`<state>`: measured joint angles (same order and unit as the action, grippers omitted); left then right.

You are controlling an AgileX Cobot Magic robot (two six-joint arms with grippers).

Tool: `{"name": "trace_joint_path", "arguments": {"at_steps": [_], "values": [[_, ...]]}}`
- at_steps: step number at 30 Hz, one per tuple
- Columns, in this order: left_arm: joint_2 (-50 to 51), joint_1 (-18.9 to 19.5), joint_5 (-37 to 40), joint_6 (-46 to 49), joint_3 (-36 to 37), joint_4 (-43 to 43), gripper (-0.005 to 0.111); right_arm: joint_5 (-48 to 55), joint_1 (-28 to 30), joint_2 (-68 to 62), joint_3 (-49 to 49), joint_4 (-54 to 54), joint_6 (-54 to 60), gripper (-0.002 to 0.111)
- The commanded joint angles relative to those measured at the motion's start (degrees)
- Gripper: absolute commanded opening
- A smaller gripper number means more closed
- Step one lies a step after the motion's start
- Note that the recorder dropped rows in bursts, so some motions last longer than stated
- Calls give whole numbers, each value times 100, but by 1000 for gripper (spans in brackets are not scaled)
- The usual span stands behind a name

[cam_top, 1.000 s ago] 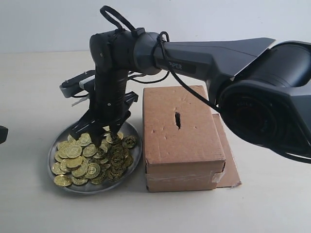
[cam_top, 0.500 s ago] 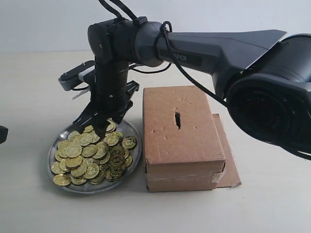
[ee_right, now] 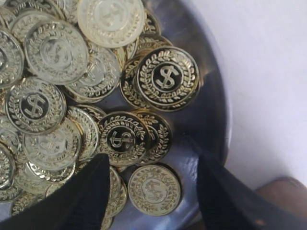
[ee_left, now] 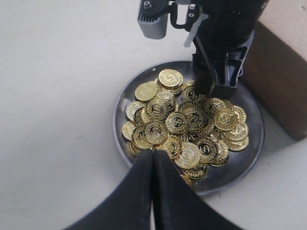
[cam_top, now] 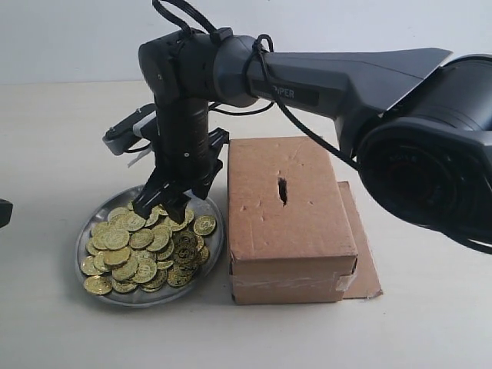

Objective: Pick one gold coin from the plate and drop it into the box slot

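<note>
The silver-grey plate (cam_top: 216, 244) holds a heap of gold coins (cam_top: 142, 247) left of the brown cardboard box (cam_top: 288, 223). A dark slot (cam_top: 282, 190) is cut in the box top. My right gripper (cam_top: 161, 211) reaches across and hangs open just above the coins at the plate's back. In the right wrist view the right gripper (ee_right: 152, 165) straddles a single coin (ee_right: 154, 189) lying flat on the plate (ee_right: 211, 110); nothing is held. My left gripper (ee_left: 153, 155) is shut and empty, well off to the side of the plate (ee_left: 249, 124) and apart from the right gripper (ee_left: 218, 81).
A flat cardboard sheet (cam_top: 367, 265) lies under the box and sticks out on its right. The box side (ee_left: 283, 81) stands close beside the plate. The left gripper shows only as a dark piece (cam_top: 4, 211) at the left edge. The right arm spans the box.
The right gripper lifted out of the coin heap, then shifted toward the box and came down a little over the plate's back. Its jaws stay open. The left gripper has not moved.
</note>
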<state>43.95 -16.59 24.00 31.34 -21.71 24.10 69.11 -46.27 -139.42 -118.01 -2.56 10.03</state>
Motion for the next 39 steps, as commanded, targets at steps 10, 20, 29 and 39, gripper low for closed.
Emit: {"name": "trace_joint_path", "arguments": {"at_steps": [10,20,29,39], "values": [[14,-32,-30,-8,-48,48,0,85,-75,-85,-21,131,178,51],[14,-32,-18,-10,-48,48,0,-169,-374,-109,-21,553,178,49],[14,-32,-18,-10,-48,48,0,-173,-374,-157,-21,721,114,49],[14,-32,-18,-10,-48,48,0,-174,-374,-157,-21,720,54,49]]}}
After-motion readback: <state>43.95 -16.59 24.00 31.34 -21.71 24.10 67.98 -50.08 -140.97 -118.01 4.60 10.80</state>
